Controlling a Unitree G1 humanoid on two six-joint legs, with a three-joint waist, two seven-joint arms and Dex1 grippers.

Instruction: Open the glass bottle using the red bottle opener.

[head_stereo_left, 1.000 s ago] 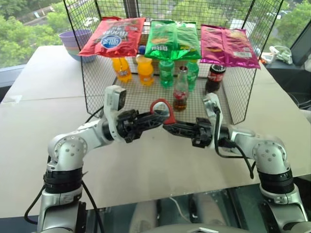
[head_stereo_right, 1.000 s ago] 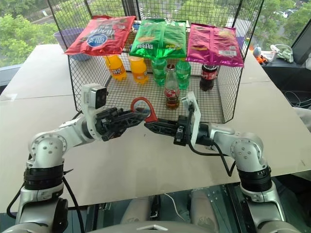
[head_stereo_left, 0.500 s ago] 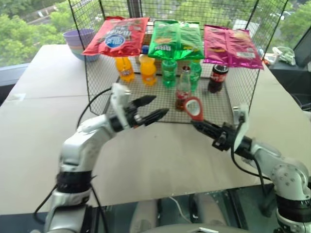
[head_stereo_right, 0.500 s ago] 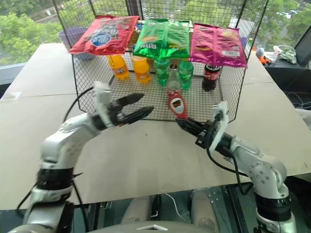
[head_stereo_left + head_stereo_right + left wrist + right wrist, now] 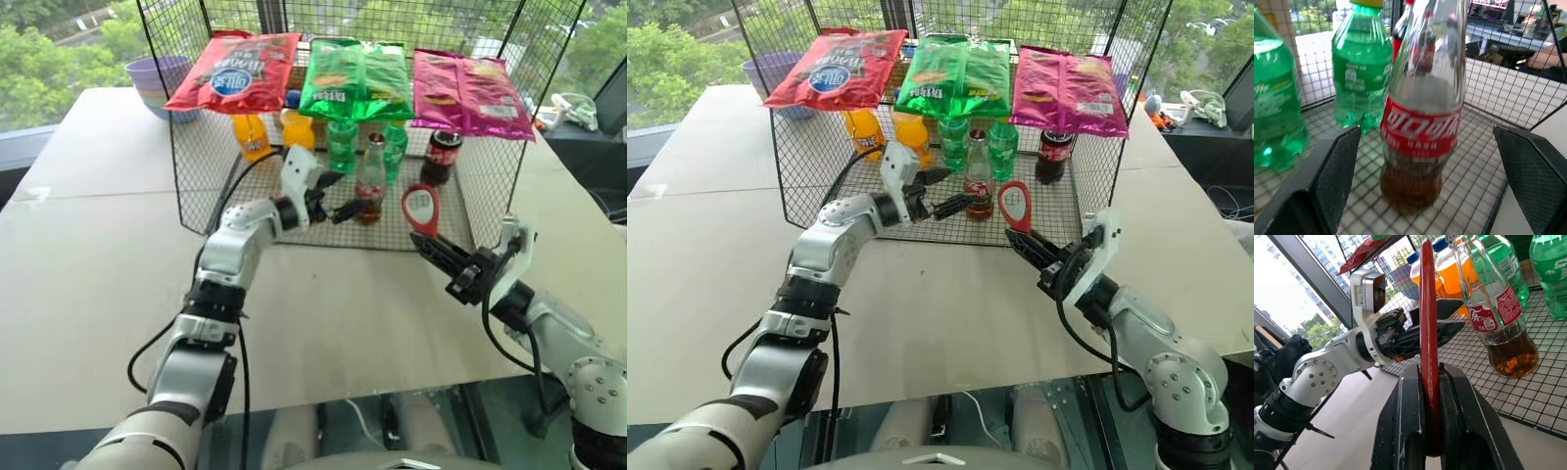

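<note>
At frame centre, the bottle [image 5: 369, 181] stands on the wire rack's floor [image 5: 323, 211], just beyond the left gripper's [image 5: 340, 195] wide-open fingers. Right of centre, the right gripper [image 5: 437, 257] clamps the opener [image 5: 421, 211] upright.

A pale table [image 5: 88, 255] carries a black wire rack [image 5: 196, 186] at its far middle, a stack of purple bowls [image 5: 155, 80] near the far left corner, and white items [image 5: 573, 108] at the far right edge.
</note>
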